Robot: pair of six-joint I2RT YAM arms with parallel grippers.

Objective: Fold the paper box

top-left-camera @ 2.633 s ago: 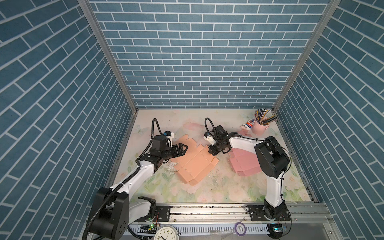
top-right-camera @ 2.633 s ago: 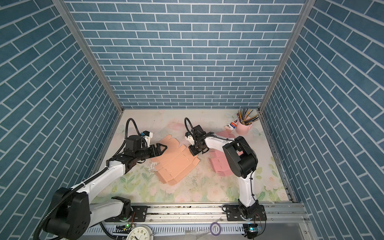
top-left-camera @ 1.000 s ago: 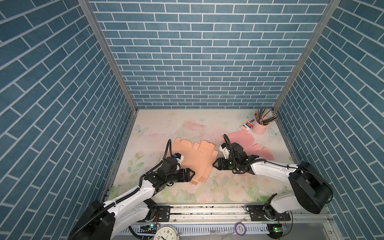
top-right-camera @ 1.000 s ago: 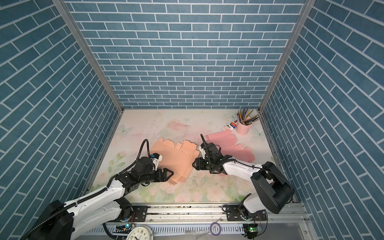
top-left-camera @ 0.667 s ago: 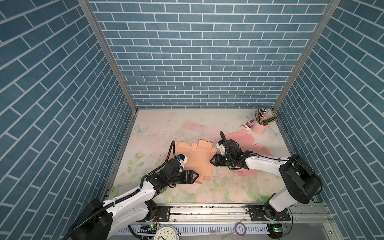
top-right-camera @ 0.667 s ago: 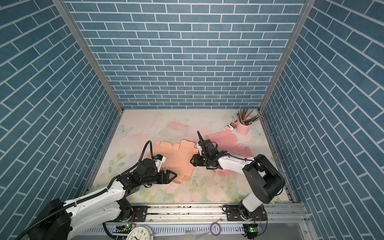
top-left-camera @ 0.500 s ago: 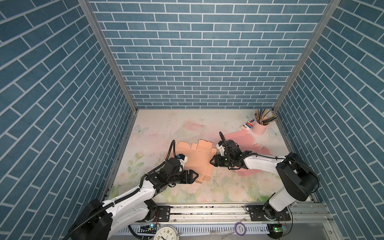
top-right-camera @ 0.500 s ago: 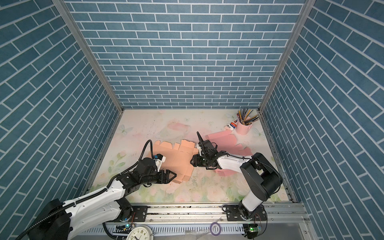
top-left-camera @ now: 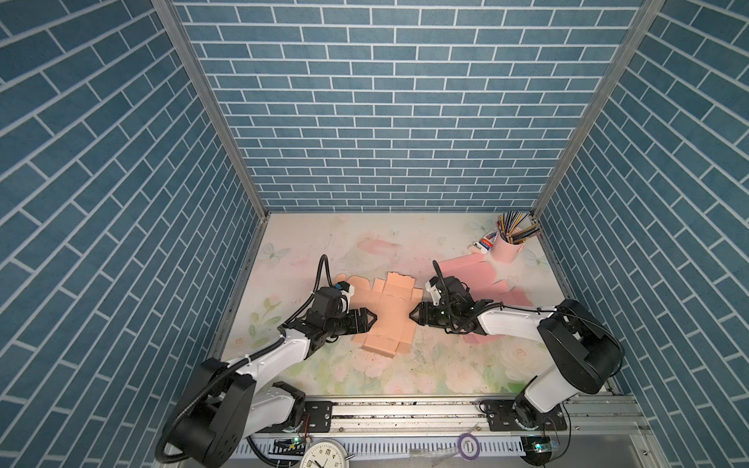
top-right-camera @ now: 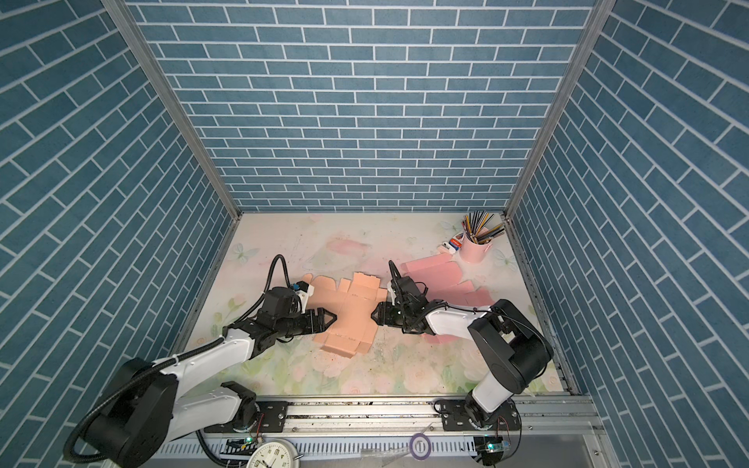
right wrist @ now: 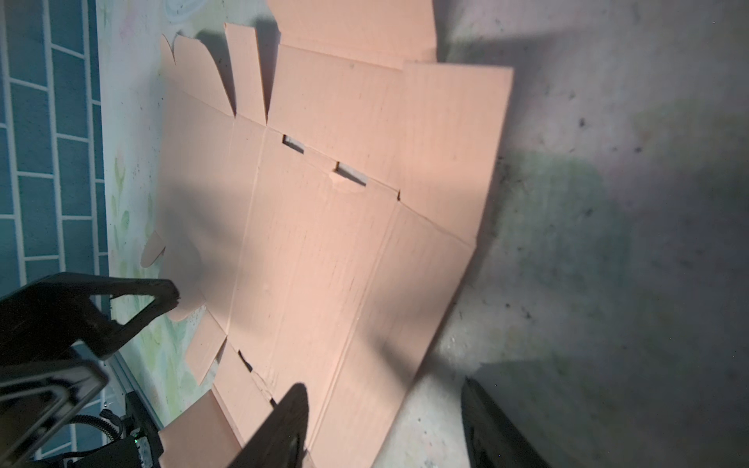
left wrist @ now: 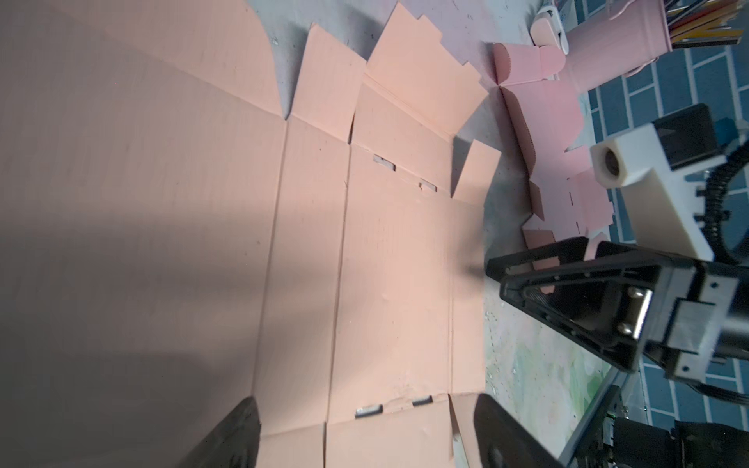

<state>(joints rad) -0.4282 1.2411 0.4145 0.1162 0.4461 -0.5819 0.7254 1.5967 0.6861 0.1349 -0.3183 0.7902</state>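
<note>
Both my claws have swung in low beside the cardboard sheet (top-left-camera: 385,314), which lies flat, unfolded, mid-table (top-left-camera: 364,243). My left claw (top-left-camera: 371,319) is spread at its left edge and my right claw (top-left-camera: 414,315) at its right, neither pinching. I judge they are placed to lift opposite flaps. Wrist views cut off my fingertips, and my right arm (top-left-camera: 506,322) hides part of the pink sheet (top-left-camera: 472,275)
</note>
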